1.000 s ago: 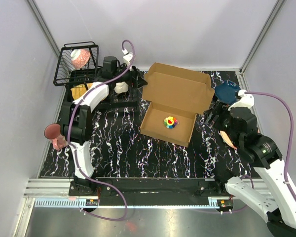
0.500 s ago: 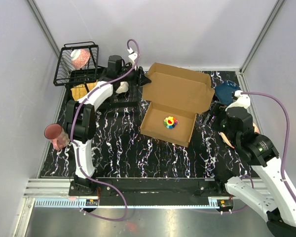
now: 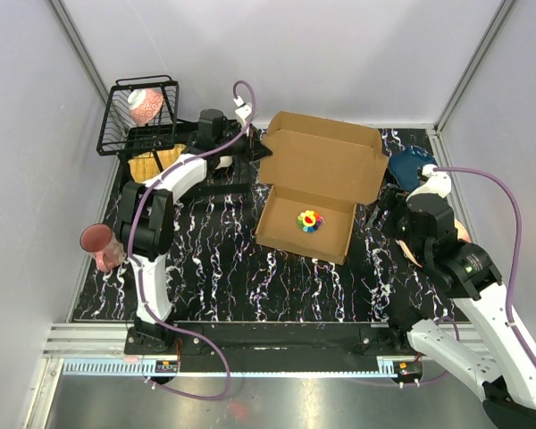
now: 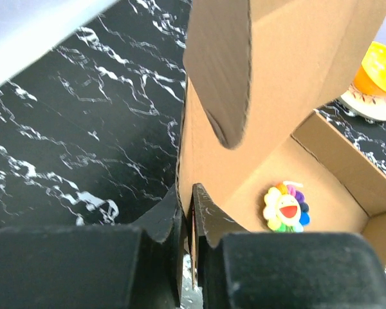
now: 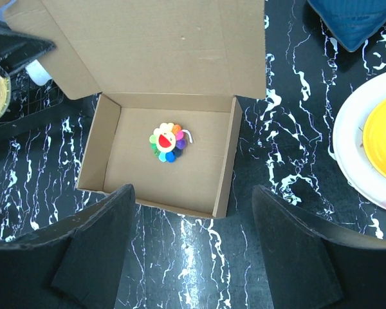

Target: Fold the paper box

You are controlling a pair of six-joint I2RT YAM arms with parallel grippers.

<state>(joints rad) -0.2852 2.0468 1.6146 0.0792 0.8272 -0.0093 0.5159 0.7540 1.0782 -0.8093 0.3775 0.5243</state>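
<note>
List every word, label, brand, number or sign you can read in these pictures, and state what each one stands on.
No text can be read in any view.
The brown corrugated cardboard box is plain and unprinted.
The rainbow flower-shaped toy inside it shows only a smiling face, no letters.
The pale blue ruled strip along the table's near edge has markings too small to read.

paper box (image 3: 320,170): matt plain brown corrugated cardboard, fluted cut edges | surface (image 3: 223,268): smooth black marble look, white veins, faint sheen | basket (image 3: 114,121): black-coated metal wire | flower toy (image 3: 309,220): rainbow, looks like soft plush | plate (image 5: 347,148): glossy white | left fingers (image 4: 83,264): matt black plastic
</note>
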